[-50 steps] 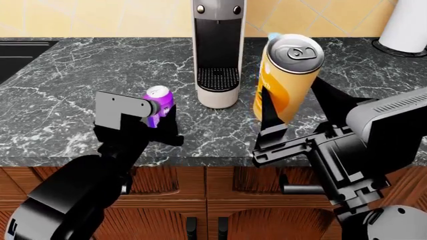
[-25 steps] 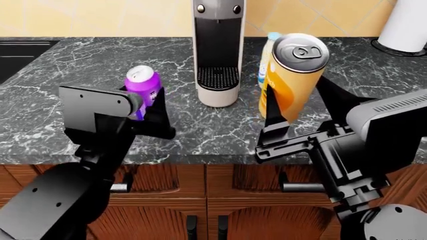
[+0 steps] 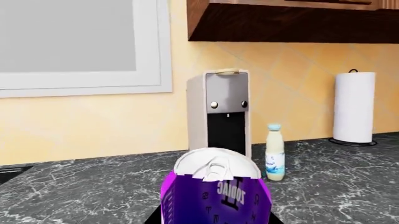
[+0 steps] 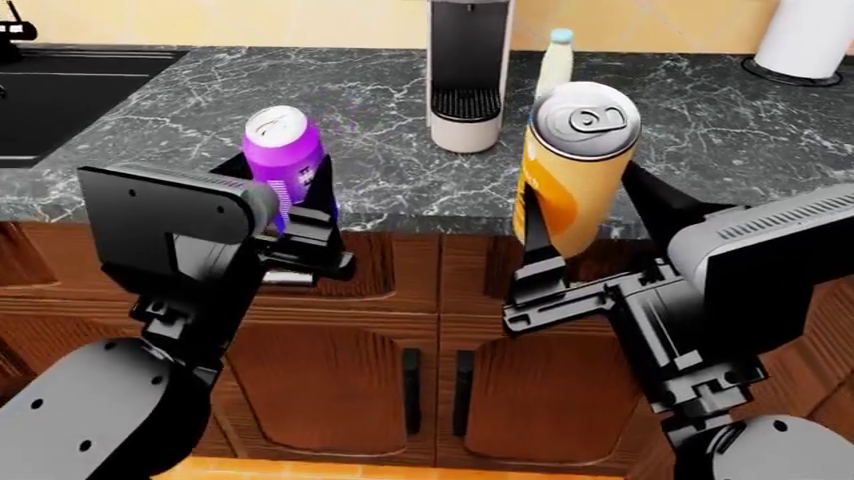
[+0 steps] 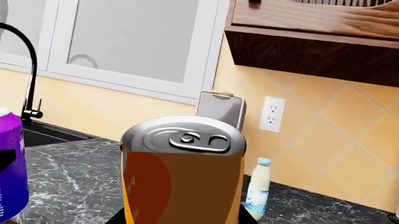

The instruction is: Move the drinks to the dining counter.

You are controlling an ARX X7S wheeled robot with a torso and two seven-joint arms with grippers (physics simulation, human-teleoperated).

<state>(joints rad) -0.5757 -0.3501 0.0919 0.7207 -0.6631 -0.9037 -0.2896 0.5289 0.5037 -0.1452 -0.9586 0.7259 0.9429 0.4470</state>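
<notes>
- The left pincer (image 4: 296,215) was largely hidden behind its own arm housing in the head view; only dark fingers (image 4: 320,205) showed against the purple can (image 4: 283,155), whose lower body was out of sight
- In the left wrist view the purple can (image 3: 216,191) filled the lower middle and was cut off at the frame edge, so the fingers there could not be made out
- The left pincer was clamped on the purple can, which stood upright and raised clear of the dark marble worktop (image 4: 160,120)
- The right pincer (image 4: 587,240) was clamped on the orange-yellow can (image 4: 574,175), one dark finger (image 4: 538,235) lying along its side; the can leaned slightly and was held out in front of the worktop's edge
- In the right wrist view the orange-yellow can (image 5: 182,172) hid most of the pincer's fingers
- The milky-white bottle (image 4: 555,62) stood upright on the worktop well beyond the right pincer, just beside the coffee machine (image 4: 466,75); its lower part was hidden by the orange-yellow can
- A paper towel roll (image 4: 805,38) was cut off at the frame corner, far beyond the right pincer
- The sink (image 4: 60,85) lay beyond the left pincer, to its outer side
</notes>
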